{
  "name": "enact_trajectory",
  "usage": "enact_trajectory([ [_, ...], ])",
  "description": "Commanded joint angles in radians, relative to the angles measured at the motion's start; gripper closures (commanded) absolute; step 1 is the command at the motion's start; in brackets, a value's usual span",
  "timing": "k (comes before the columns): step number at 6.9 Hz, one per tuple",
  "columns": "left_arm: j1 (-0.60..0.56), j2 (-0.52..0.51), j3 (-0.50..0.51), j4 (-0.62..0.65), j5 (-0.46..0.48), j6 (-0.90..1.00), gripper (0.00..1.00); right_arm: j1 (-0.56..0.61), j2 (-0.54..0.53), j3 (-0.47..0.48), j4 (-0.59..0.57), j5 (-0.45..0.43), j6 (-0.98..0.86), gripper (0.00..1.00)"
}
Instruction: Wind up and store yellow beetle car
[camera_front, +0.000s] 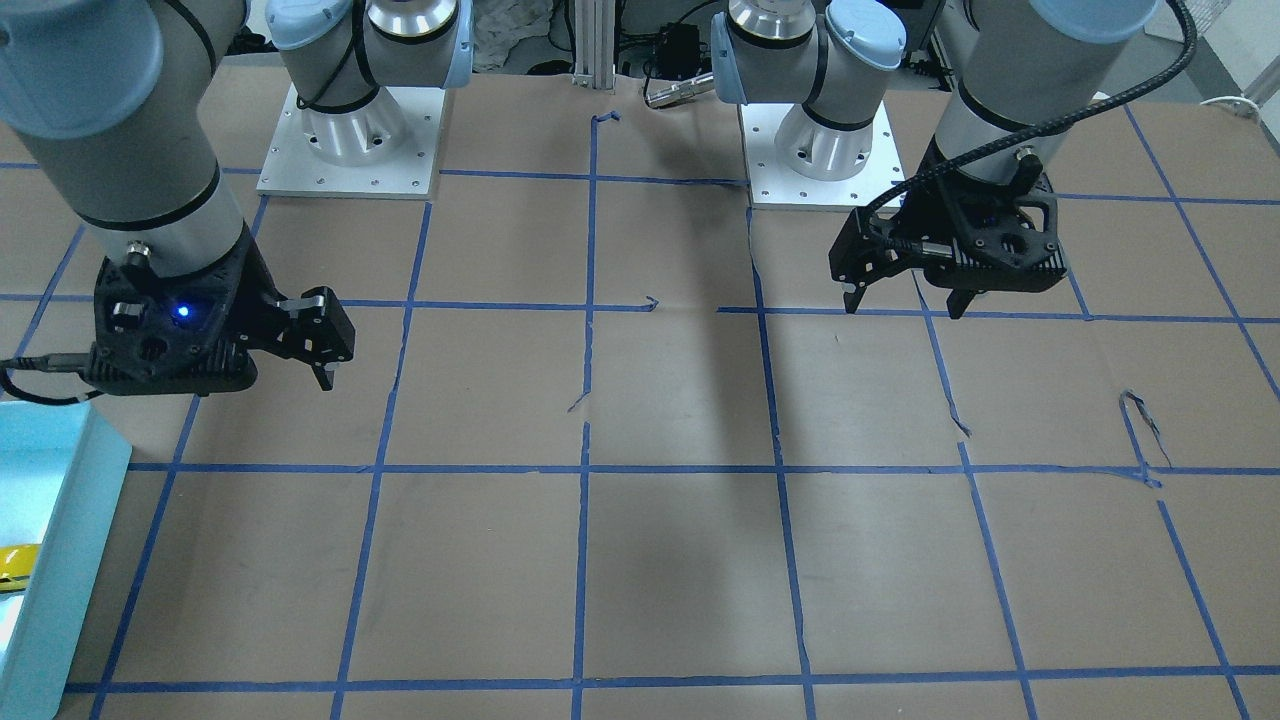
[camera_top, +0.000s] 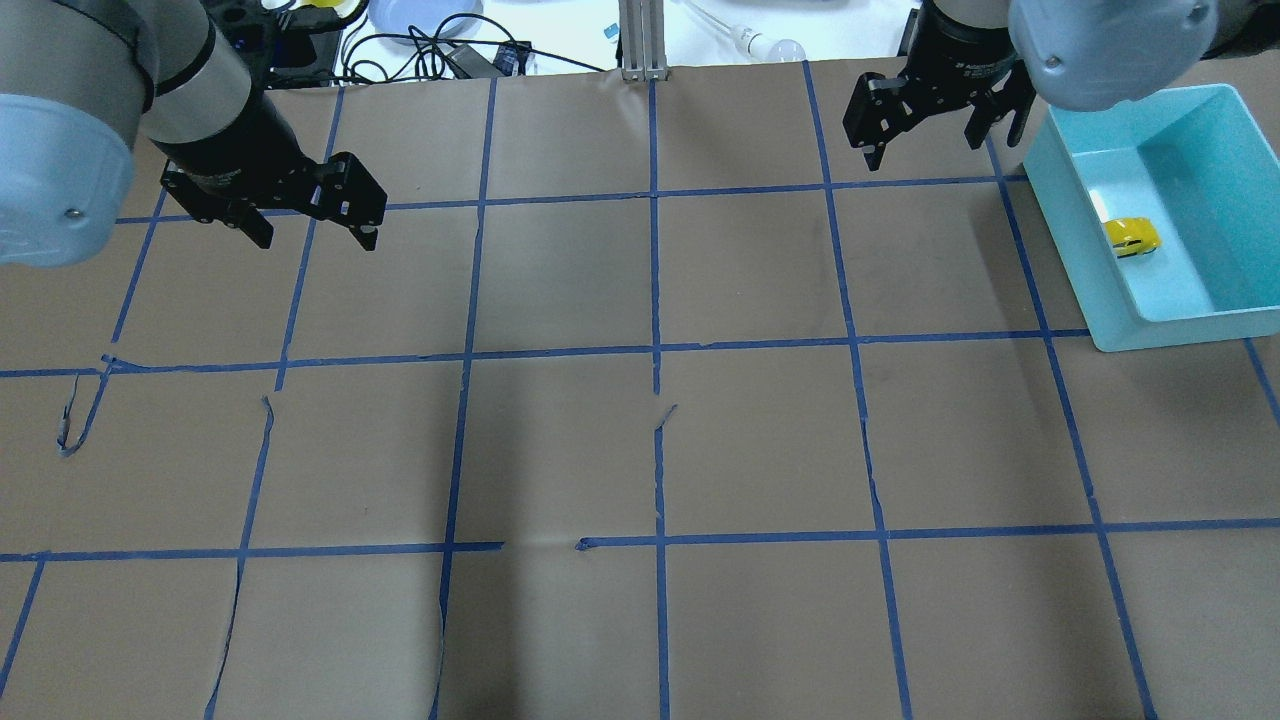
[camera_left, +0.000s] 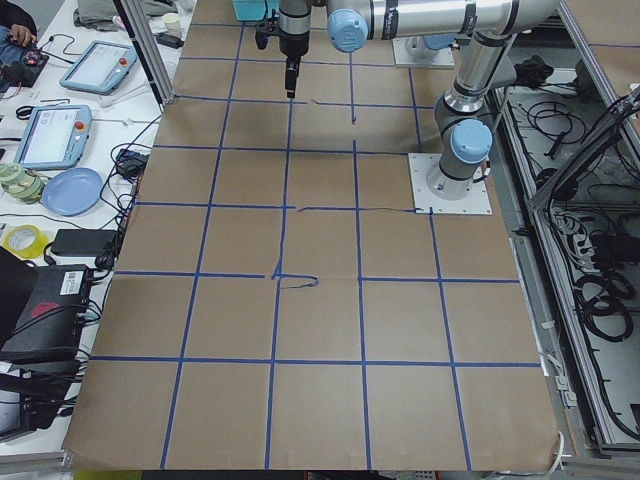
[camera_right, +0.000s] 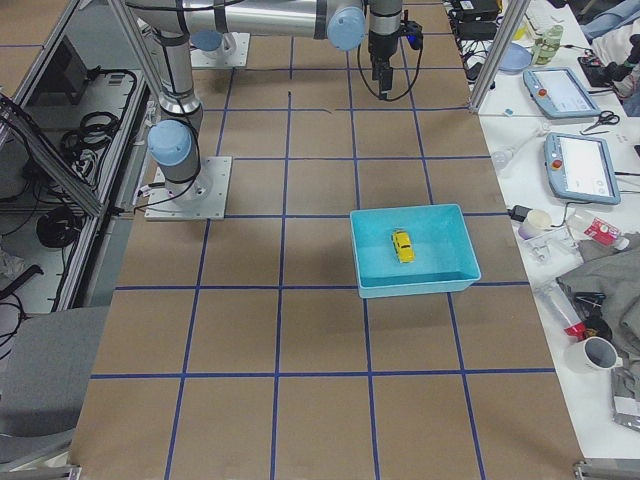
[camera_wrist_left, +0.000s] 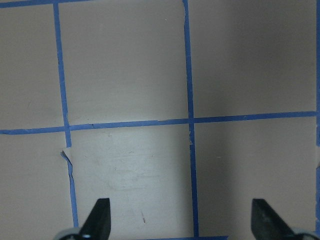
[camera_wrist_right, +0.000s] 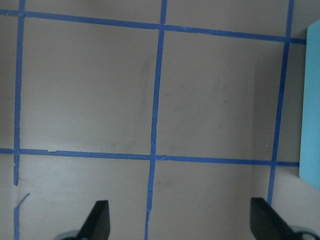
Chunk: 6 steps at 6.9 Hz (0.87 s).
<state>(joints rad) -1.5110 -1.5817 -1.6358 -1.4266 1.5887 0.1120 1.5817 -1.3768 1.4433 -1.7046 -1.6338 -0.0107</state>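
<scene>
The yellow beetle car lies inside a teal bin at the table's right; it also shows in the exterior right view and as a yellow sliver in the front-facing view. My right gripper is open and empty, hanging above the table just left of the bin, well apart from the car. In its wrist view only brown paper lies between the fingers. My left gripper is open and empty over the table's left half.
The table is covered in brown paper with a blue tape grid, torn in places. The bin's edge shows at the right of the right wrist view. Cables, a plate and a bulb lie beyond the far edge.
</scene>
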Motion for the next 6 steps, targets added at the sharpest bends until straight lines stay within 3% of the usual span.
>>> enact_trajectory([
  [1,0.0,0.002,-0.001,0.0,0.0,0.0,0.0,-0.015,-0.016,0.005,0.013,0.04,0.179,0.02],
  [2,0.0,0.002,-0.003,0.0,-0.001,0.0,0.0,-0.019,-0.019,0.017,0.013,0.046,0.175,0.07],
  [3,0.0,0.002,-0.001,0.0,0.0,0.0,0.0,-0.019,-0.031,0.017,0.013,0.093,0.137,0.01],
  [6,0.002,0.002,-0.003,0.0,0.0,0.0,0.0,-0.046,-0.037,-0.016,0.026,0.069,0.009,0.0],
])
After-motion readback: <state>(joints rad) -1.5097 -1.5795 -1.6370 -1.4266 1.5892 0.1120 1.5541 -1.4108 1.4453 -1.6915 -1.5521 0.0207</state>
